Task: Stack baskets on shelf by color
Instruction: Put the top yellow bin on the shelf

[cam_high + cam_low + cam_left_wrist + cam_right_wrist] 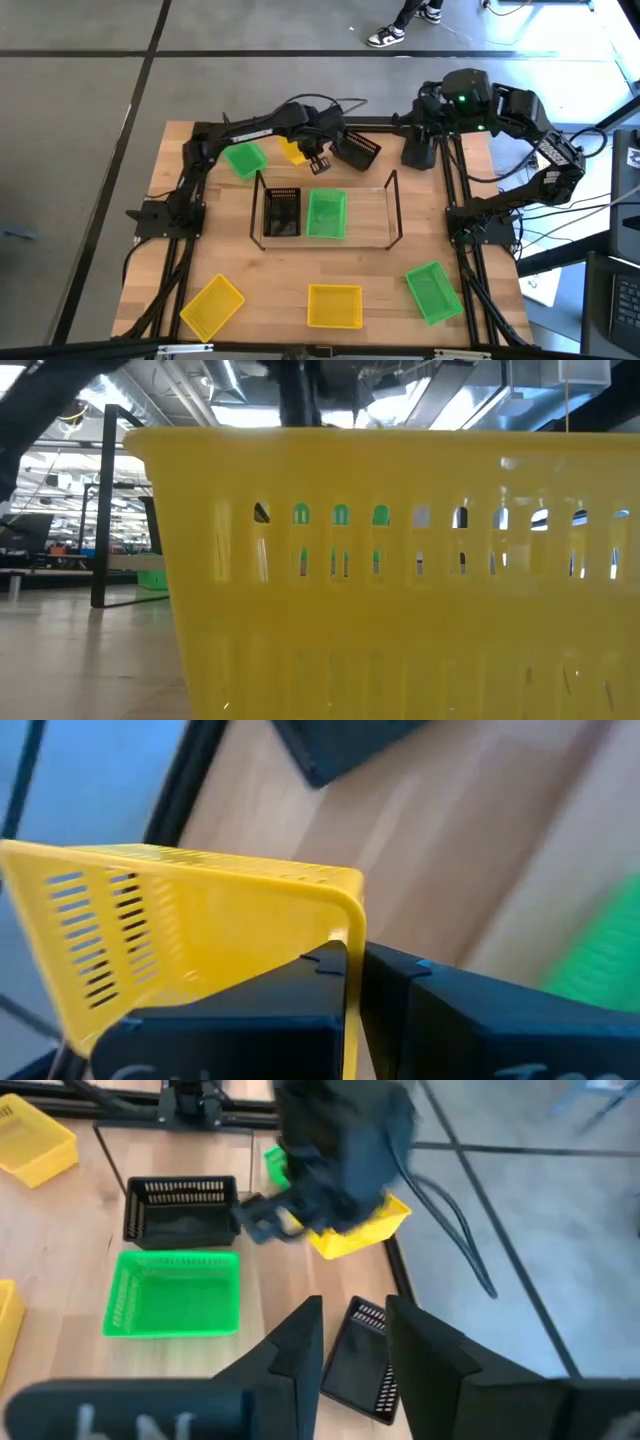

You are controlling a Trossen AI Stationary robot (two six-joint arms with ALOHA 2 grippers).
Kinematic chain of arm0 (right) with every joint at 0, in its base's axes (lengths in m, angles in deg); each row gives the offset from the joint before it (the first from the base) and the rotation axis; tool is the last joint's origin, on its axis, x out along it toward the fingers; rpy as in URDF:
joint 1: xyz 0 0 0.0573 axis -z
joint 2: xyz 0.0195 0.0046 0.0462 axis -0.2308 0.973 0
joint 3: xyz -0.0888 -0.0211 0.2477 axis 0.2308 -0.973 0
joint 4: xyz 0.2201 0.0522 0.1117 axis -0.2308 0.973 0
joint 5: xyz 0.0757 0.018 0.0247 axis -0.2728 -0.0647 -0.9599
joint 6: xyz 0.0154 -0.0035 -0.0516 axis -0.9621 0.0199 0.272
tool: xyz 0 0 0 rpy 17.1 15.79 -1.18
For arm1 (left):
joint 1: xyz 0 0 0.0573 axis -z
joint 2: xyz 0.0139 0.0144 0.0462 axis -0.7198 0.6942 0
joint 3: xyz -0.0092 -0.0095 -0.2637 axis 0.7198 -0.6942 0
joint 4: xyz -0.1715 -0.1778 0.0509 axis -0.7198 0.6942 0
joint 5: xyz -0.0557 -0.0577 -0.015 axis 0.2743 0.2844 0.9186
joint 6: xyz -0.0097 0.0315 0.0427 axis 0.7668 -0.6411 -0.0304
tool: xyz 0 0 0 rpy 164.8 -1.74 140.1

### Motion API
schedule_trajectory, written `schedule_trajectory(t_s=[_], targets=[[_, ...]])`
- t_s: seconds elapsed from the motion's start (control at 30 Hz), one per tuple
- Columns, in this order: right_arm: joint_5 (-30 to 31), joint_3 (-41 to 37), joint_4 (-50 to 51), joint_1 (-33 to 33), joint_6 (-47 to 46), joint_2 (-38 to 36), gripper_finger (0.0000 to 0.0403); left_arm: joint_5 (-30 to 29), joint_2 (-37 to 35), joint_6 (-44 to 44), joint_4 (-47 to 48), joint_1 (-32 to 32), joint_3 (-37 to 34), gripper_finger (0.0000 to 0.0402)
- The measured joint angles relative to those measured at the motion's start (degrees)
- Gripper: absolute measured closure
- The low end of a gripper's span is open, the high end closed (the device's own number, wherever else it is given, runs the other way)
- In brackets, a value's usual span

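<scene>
My left gripper is at the far side of the table, behind the shelf, shut on a yellow basket. My right gripper is open near the far right corner; a black basket lies on the table past its fingers, untouched. In the shelf a black basket and a green basket sit side by side on the wood base. Another green basket rests on the table left of the yellow one. My left gripper holds the yellow basket by one side wall at its rim, pinched between the two fingers, one inside the basket and one outside. The basket sits tilted in the hold, its open side turned sideways.
Along the near edge lie two yellow baskets and a green basket; the middle yellow one fills the low view. A black metal frame borders the tabletop. The shelf's right third holds no basket.
</scene>
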Motion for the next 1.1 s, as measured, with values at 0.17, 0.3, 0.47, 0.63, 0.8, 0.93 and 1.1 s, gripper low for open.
schedule_trajectory(t_s=[0.17,0.3,0.47,0.63,0.8,0.93,1.1], targets=[[0.4,0.0,-1.6,0.0,0.0,-2.3,0.0295,-1.1,-6.1,0.0,-5.0,4.6,0.0,0.0401],[0.4,0.0,-1.4,0.0,0.3,-3.1,0.0295,-1.2,-8.2,0.1,-14.6,9.3,0.1,0.0401],[0.3,0.0,-0.8,0.0,0.3,-3.5,0.0295,-0.1,-8.6,0.0,-23.5,15.0,0.1,0.0401],[0.2,0.0,0.5,0.0,0.3,-3.5,0.0295,4.2,-8.3,0.1,-31.1,18.5,0.0,0.0401],[-0.5,0.0,1.6,0.0,0.2,-3.5,0.0295,4.2,-8.0,3.0,-31.4,20.7,0.0,0.0401],[-0.9,0.0,3.0,0.0,-0.2,-3.5,0.0295,4.6,-6.5,3.0,-32.7,22.4,0.2,0.0401],[-0.9,0.0,3.0,0.0,-0.3,-3.5,0.0295,7.7,-3.5,4.4,-32.8,23.8,0.0,0.0401]])
